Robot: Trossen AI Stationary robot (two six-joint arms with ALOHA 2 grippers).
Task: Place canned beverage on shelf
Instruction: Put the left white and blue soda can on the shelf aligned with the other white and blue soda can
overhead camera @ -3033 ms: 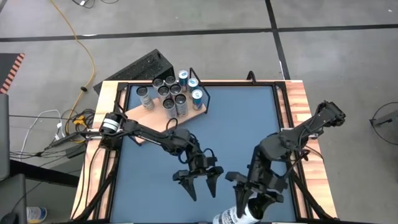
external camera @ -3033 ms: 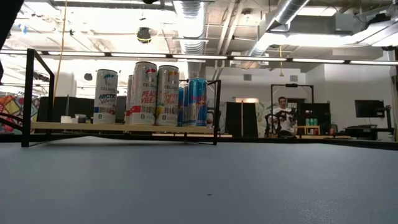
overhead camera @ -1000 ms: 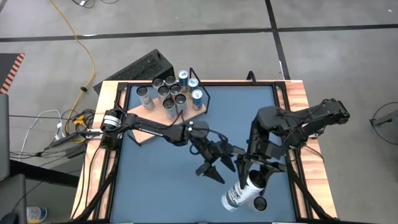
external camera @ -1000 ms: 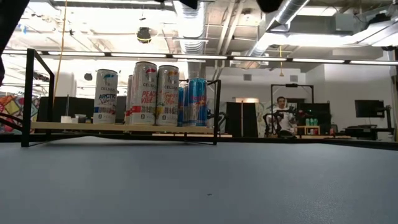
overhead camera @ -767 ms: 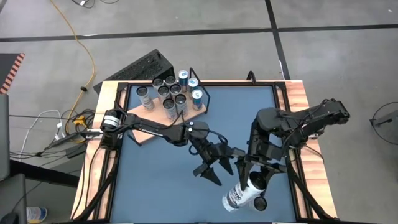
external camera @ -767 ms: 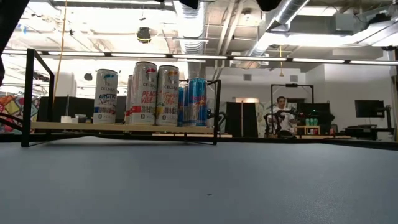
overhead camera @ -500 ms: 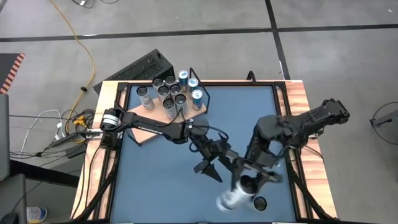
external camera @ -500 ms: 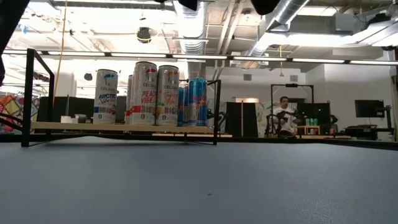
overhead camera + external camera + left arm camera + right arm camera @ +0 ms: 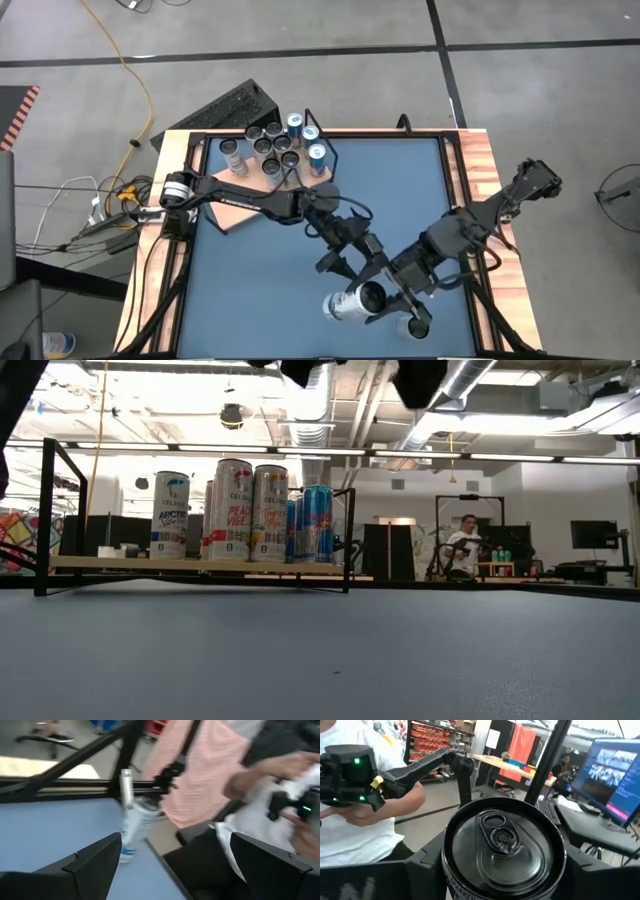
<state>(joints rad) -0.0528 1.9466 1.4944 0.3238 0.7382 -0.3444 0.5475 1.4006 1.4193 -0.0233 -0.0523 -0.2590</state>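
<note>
Your right pincer grips the can near the bench's front edge; left pincer open; shelf placement remains.

A canned beverage fills the foreground, black lid and pull tab facing the camera, dark fingers on either side of it. Behind the can, a person's hand holds a dark controller; a monitor glows farther off.
</note>
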